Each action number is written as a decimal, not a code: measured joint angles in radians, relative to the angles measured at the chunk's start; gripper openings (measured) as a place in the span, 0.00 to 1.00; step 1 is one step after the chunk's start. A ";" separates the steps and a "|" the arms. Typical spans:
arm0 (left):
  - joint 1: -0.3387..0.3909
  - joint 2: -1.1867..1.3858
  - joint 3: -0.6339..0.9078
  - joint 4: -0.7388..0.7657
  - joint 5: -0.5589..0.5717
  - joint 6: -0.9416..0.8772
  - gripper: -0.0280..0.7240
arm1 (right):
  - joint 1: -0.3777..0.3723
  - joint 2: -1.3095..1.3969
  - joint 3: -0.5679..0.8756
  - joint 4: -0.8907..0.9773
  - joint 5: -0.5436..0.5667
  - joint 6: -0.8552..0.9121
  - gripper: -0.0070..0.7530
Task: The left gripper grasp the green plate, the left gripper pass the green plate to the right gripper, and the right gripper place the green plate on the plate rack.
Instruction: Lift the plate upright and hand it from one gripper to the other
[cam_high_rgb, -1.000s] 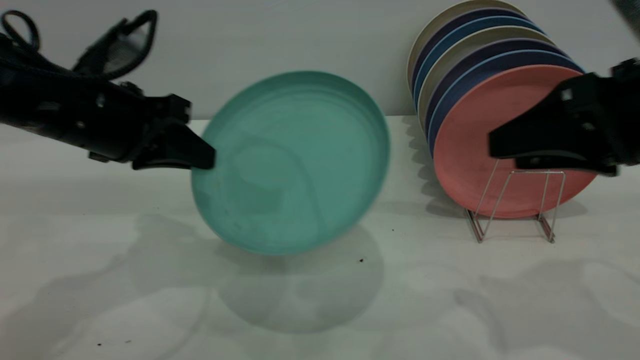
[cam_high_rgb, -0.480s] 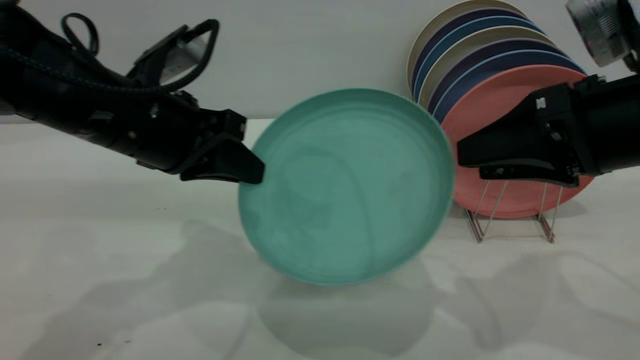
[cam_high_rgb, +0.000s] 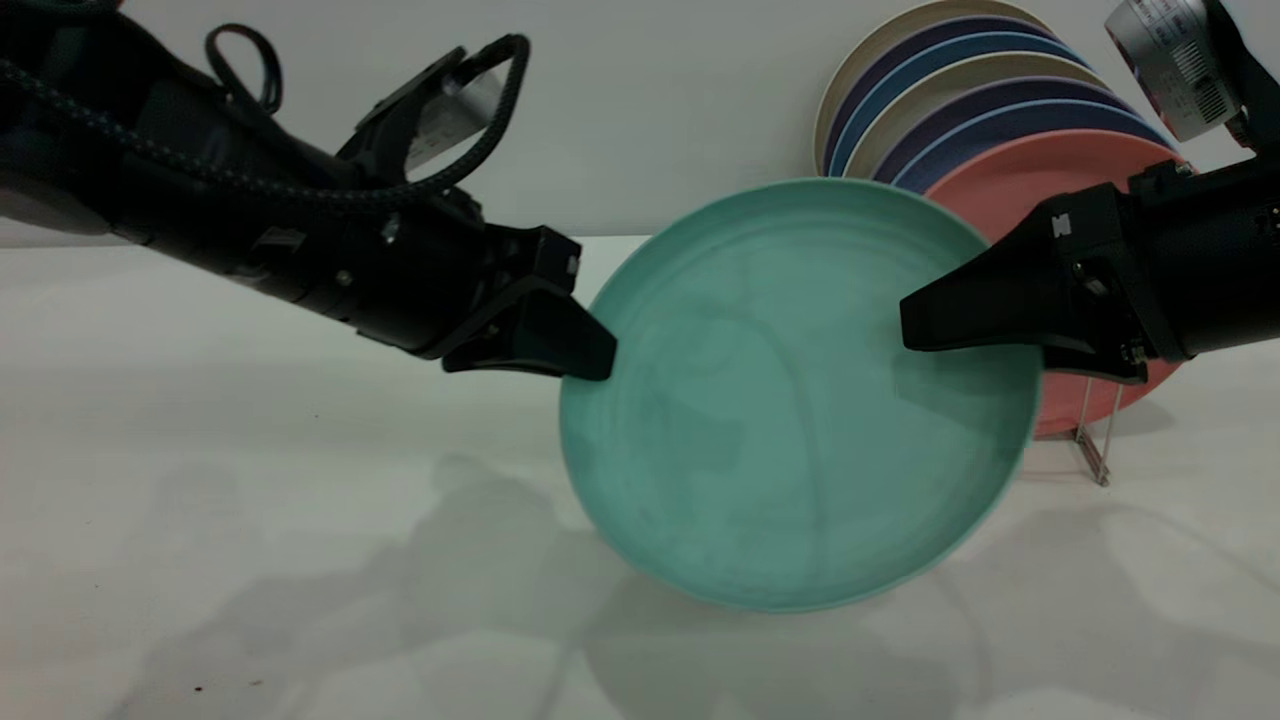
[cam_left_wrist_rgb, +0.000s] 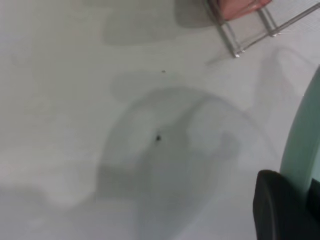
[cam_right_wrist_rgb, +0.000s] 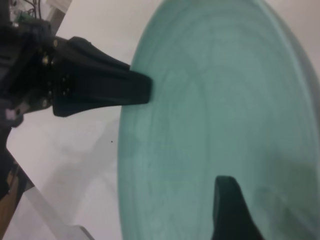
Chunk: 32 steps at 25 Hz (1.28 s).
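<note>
My left gripper (cam_high_rgb: 600, 362) is shut on the left rim of the green plate (cam_high_rgb: 790, 440) and holds it tilted on edge above the table. In the left wrist view the plate's rim (cam_left_wrist_rgb: 302, 150) runs between my fingers (cam_left_wrist_rgb: 277, 210). My right gripper (cam_high_rgb: 910, 325) is open and reaches over the plate's right rim, with one finger in front of the plate's face, casting a shadow on it. In the right wrist view one of its fingers (cam_right_wrist_rgb: 227, 210) lies over the plate (cam_right_wrist_rgb: 215, 115), with the left gripper (cam_right_wrist_rgb: 142, 90) at the far rim. The plate rack (cam_high_rgb: 1095, 440) is mostly hidden behind the plate.
Several plates (cam_high_rgb: 940, 60) stand upright in the rack at the back right, with a salmon-pink plate (cam_high_rgb: 1040, 165) at the front. The rack's wire end (cam_left_wrist_rgb: 240, 37) shows in the left wrist view. A white wall runs behind the table.
My left gripper has carried the green plate to the right, in front of the rack. My right gripper has moved left and now overlaps the plate's right rim.
</note>
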 joint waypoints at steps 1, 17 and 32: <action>-0.001 0.000 -0.001 0.000 0.001 -0.001 0.05 | 0.000 0.000 0.000 0.000 0.000 0.002 0.59; 0.006 0.000 -0.001 0.002 0.091 0.033 0.11 | -0.003 0.001 0.000 -0.053 -0.057 0.105 0.13; 0.064 0.000 -0.003 0.262 0.180 -0.132 0.90 | -0.002 0.001 0.000 -0.064 -0.064 0.101 0.13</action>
